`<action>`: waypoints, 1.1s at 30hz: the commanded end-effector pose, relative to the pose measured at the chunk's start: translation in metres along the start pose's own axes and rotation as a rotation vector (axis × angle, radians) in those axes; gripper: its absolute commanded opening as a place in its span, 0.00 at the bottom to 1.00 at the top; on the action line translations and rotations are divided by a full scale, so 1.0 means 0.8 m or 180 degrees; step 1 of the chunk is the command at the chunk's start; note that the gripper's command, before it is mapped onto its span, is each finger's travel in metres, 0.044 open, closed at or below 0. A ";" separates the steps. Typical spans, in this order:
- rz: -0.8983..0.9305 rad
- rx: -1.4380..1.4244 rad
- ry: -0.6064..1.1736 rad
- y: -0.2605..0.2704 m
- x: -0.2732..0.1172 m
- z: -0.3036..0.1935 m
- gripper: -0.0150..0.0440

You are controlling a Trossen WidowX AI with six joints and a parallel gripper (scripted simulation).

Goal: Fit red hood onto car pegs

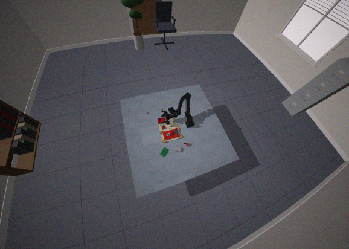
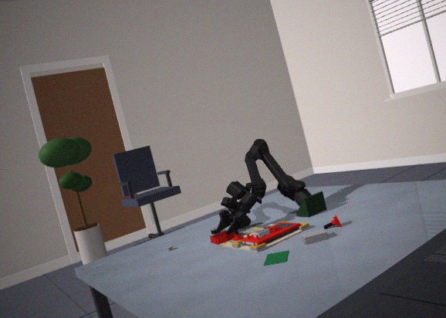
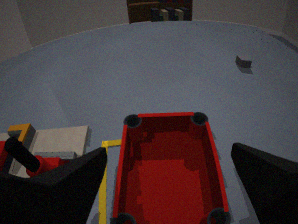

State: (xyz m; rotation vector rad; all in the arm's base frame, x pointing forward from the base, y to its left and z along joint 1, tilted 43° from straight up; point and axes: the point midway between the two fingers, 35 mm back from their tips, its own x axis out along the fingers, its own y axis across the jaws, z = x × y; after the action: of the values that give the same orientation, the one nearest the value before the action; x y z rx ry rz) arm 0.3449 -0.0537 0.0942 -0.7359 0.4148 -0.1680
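The red hood (image 1: 161, 120) (image 2: 220, 238) (image 3: 172, 187) lies on the table beside the jig. In the wrist view it looks like a shallow open box, its hollow side up, with dark round corner bosses. My gripper (image 1: 165, 119) (image 2: 223, 231) (image 3: 170, 153) is open, low over the hood, with one finger on each side of it and gaps between. The red chassis (image 1: 173, 136) (image 2: 285, 228) sits in the jig (image 2: 241, 247) (image 3: 65, 136) with the grey engine block (image 1: 168, 135) (image 2: 261, 233) on its deck. The pegs are too small to make out.
A red piece with a black stick (image 1: 163, 127) (image 3: 42, 166) stands near the hood. A yellow outline (image 3: 103, 195) runs beside the hood. A green plate (image 1: 164, 151) (image 2: 276, 258), a grey block (image 1: 178, 148) (image 2: 314, 237) and a small grey piece (image 1: 147, 113) (image 2: 170, 248) (image 3: 243, 62) lie on the table.
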 end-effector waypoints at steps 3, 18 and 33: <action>0.0011 -0.0022 0.0014 0.001 0.002 -0.005 1.00; 0.0011 -0.0023 0.0014 0.001 0.006 -0.013 1.00; -0.0001 -0.0002 0.0000 0.000 0.007 -0.013 0.77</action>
State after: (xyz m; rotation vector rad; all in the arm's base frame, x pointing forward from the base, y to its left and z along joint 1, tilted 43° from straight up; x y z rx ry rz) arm 0.3456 -0.0615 0.0854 -0.7369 0.4143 -0.1665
